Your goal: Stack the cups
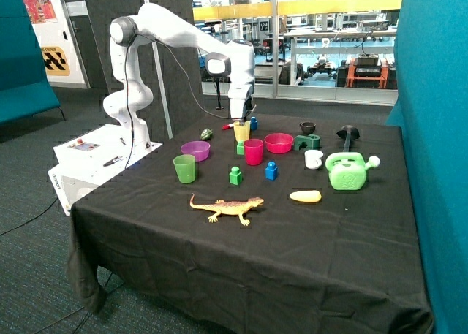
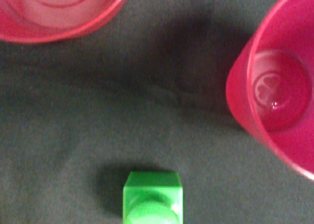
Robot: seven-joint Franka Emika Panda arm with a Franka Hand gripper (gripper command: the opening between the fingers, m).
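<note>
In the outside view the yellow cup (image 1: 241, 132) hangs upright from my gripper (image 1: 241, 123), which is shut on its rim, just behind the magenta-pink cup (image 1: 253, 151) and over a small green block (image 1: 240, 149). The magenta-pink cup stands upright and empty and also shows in the wrist view (image 2: 274, 111). The green cup (image 1: 184, 169) stands alone near the table's edge on the robot-base side. The wrist view shows neither the yellow cup nor my fingers, only that green block (image 2: 153, 197), the magenta-pink cup and the pink bowl on the black cloth.
A purple bowl (image 1: 196, 150) and a pink bowl (image 1: 278, 142) (image 2: 59, 13) flank the cups. Green (image 1: 235, 175) and blue (image 1: 271, 170) blocks, a toy lizard (image 1: 227, 207), a white mug (image 1: 313, 158), a black cup (image 1: 307, 127) and a green watering can (image 1: 349, 171) lie around.
</note>
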